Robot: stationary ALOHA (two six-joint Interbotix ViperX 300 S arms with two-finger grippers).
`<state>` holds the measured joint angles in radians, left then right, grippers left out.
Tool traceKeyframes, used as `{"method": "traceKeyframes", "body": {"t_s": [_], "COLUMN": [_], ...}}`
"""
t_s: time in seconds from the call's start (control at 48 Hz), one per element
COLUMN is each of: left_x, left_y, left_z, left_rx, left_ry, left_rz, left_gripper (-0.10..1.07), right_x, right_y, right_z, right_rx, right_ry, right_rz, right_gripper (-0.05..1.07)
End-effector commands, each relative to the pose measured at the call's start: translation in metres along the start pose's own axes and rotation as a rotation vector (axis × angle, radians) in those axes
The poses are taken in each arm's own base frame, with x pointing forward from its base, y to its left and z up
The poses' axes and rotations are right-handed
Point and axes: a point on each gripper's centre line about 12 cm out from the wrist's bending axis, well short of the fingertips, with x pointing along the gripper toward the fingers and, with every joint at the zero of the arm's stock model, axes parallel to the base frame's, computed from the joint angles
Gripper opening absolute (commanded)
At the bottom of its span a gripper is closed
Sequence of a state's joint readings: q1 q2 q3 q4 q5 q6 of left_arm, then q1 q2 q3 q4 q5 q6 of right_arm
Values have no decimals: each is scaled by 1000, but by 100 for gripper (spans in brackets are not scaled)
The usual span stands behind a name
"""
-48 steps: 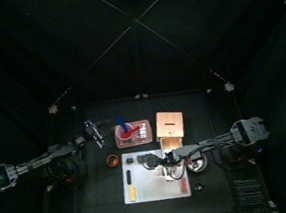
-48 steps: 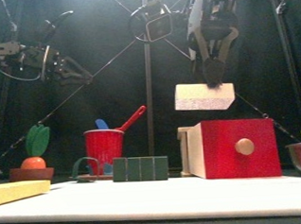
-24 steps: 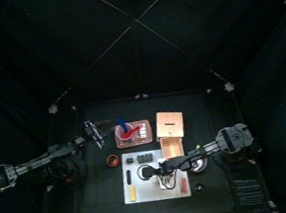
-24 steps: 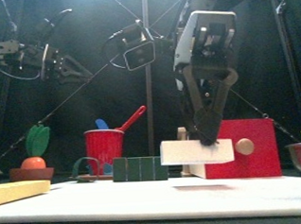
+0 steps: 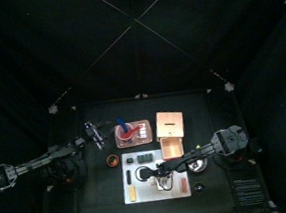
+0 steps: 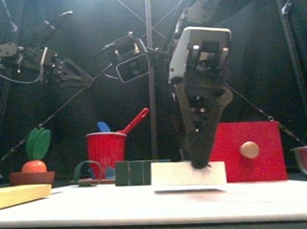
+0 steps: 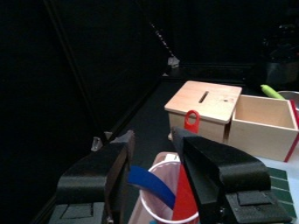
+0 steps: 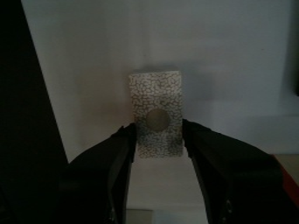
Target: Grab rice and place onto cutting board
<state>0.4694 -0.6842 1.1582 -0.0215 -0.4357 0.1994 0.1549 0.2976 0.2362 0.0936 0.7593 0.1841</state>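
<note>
White cutting board under rice (mid-board)

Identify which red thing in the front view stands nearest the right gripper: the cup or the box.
The red box, right beside the right gripper and partly behind it; the red cup stands farther off, across the table.

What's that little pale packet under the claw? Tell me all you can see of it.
The rice is a small flat rectangular packet, pale and finely speckled, with a dark round mark at its middle. From the front it shows as a thin light slab. It lies flat on the white cutting board, in its middle part. The right claw stands over it, jaws apart on either side of its near end; whether they touch it I cannot tell.
</note>
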Motion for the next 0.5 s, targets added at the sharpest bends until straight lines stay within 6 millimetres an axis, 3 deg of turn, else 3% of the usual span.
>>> {"method": "traceKeyframes", "body": {"t_s": [0.0, 0.25, 0.479], "left_x": [2, 1, 2], "left_y": [1, 1, -6], "left_z": [6, 5, 8], "left_rx": [-3, -6, -2], "left_ry": [-21, -20, -29], "left_rz": [4, 3, -24], "left_gripper": [80, 80, 80], "right_x": [-17, -40, -102], "right_y": [4, 6, 0], "right_z": [11, 18, 18], "right_rx": [-9, -23, -45], "right_ry": [-57, -111, -305], "right_rz": [9, 8, -6], "right_gripper": [87, 87, 86]}}
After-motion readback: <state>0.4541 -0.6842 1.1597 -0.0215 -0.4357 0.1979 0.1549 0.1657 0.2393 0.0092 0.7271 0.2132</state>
